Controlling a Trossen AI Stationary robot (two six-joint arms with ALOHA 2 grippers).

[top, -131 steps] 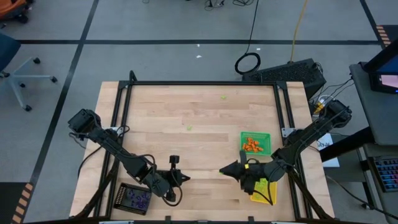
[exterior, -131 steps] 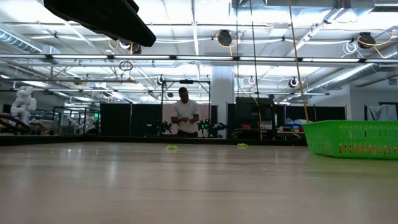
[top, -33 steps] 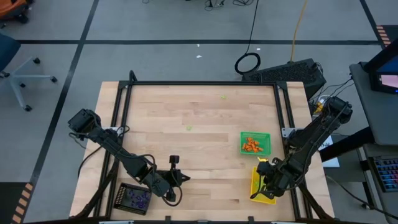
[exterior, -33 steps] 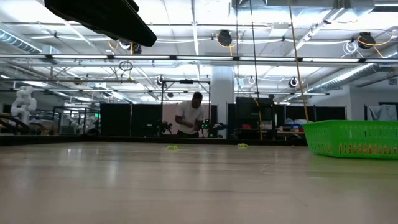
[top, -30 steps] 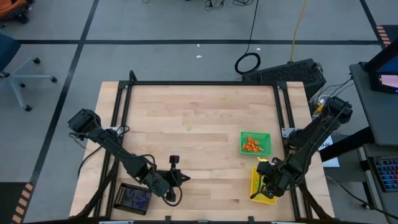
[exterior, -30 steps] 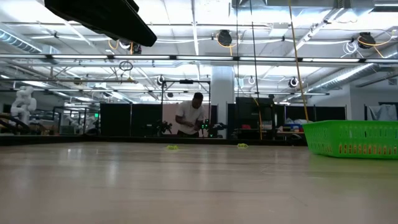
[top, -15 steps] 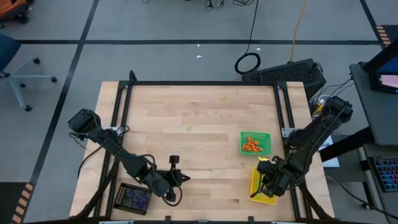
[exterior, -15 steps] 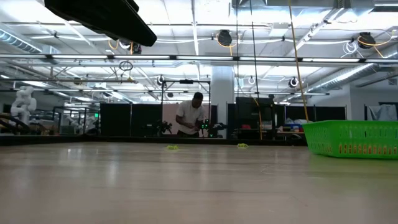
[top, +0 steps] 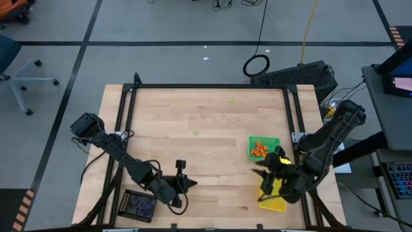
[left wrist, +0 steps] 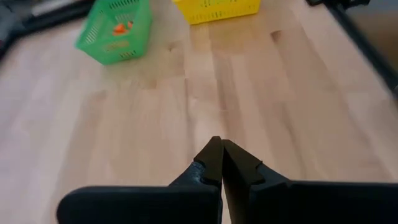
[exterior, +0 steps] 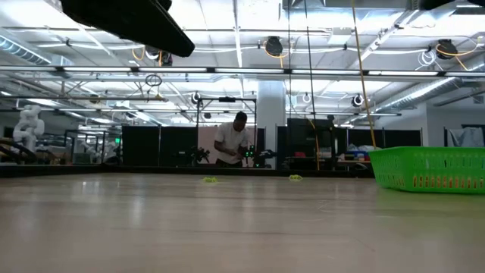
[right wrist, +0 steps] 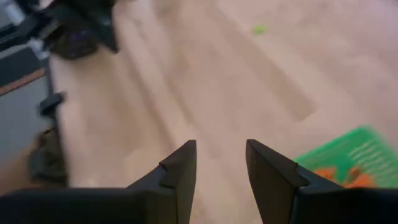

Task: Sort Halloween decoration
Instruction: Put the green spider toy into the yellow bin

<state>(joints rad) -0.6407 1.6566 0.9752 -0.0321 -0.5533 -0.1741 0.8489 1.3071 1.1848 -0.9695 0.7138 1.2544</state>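
Note:
Two lime green Halloween decoration pieces (top: 196, 132) (top: 232, 100) lie loose on the wooden table. Orange pieces (top: 260, 150) sit in the green tray (top: 275, 141), and purple ones (top: 141, 205) in the black tray (top: 126, 201). My right gripper (right wrist: 221, 155) is open and empty. It hovers over the table just left of the yellow tray (top: 275, 203), between that tray and the green one. My left gripper (left wrist: 221, 155) is shut and empty. It waits over bare wood near the front edge, right of the black tray.
The low view shows the green tray (exterior: 428, 168) at the right and the two lime pieces (exterior: 209, 180) (exterior: 295, 177) far off. A black frame rail (top: 212, 86) borders the table. A person (exterior: 231, 140) stands in the room beyond. The table's middle is bare wood.
My right gripper has come a little lower and swung toward the table's right and back, tipping up from pointing steeply down to slanting across the table. The left arm has kept still.

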